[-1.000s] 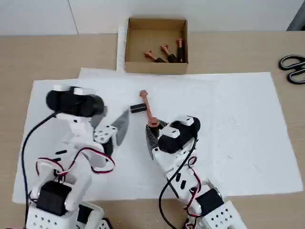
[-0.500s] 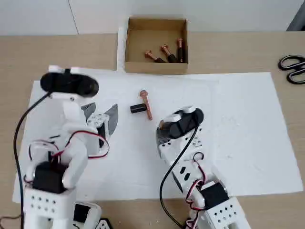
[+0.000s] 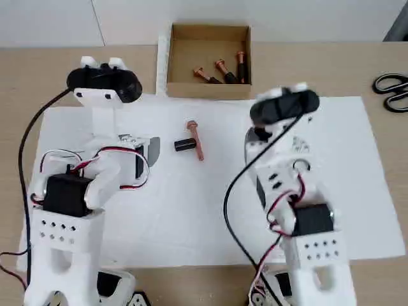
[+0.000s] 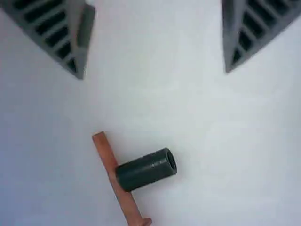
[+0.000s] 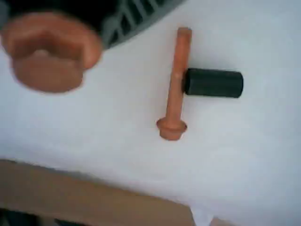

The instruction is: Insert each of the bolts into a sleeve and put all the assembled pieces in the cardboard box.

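— What are you working on, and what's around it?
— A light wooden table (image 3: 64,70) with a big white paper sheet (image 3: 331,166) spread over it. The sheet is smooth and a little rumpled along its far edge. Past the table there's a pale wall (image 3: 127,19). Black-handled scissors (image 3: 392,89) lie on the bare wood at the far right.

— And the box?
— The cardboard box (image 3: 188,54) is brown, square and open-topped, and sits at the far edge of the paper, about midway between my arms. Three assembled pieces (image 3: 221,65) lie in its right part, copper flanged heads sticking out of dark tubes.

— What's loose?
— One bolt (image 3: 196,140). It's copper-coloured, with a straight smooth shank and a round flanged head, and it lies flat on the paper between my arms, on the near side of the box. A sleeve (image 3: 185,145), a short matt black cylinder, lies crosswise to it with one end touching the shank. The bolt is not yet in the sleeve.

— Your fingers?
— My left gripper (image 4: 154,70) hangs over the paper just beside the sleeve, its grey ribbed fingers (image 4: 66,42) spread wide. My right gripper (image 5: 123,16) is up above the paper, to the right of the loose bolt. It looks pinched on a second bolt (image 5: 47,56), whose head sits blurred and close against my ribbed finger.
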`<action>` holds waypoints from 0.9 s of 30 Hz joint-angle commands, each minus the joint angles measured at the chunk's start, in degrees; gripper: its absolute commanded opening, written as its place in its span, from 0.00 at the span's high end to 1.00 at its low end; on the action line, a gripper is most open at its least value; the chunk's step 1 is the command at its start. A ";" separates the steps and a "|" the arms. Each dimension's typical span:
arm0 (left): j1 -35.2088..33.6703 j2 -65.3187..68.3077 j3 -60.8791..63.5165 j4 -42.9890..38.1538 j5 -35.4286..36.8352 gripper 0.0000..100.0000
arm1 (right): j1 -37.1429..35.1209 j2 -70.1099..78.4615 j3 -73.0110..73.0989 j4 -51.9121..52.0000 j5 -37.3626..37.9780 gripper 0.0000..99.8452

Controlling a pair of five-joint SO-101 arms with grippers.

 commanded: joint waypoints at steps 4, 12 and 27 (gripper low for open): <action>-0.44 0.35 -7.87 4.57 -0.26 0.82 | 0.57 21.76 -28.40 5.32 0.44 1.00; -2.37 0.44 -9.54 4.48 8.53 0.82 | 0.48 46.81 -52.31 7.25 0.35 1.00; -8.26 0.44 -9.19 8.00 9.93 0.82 | -0.84 90.42 -92.92 -2.07 0.35 1.00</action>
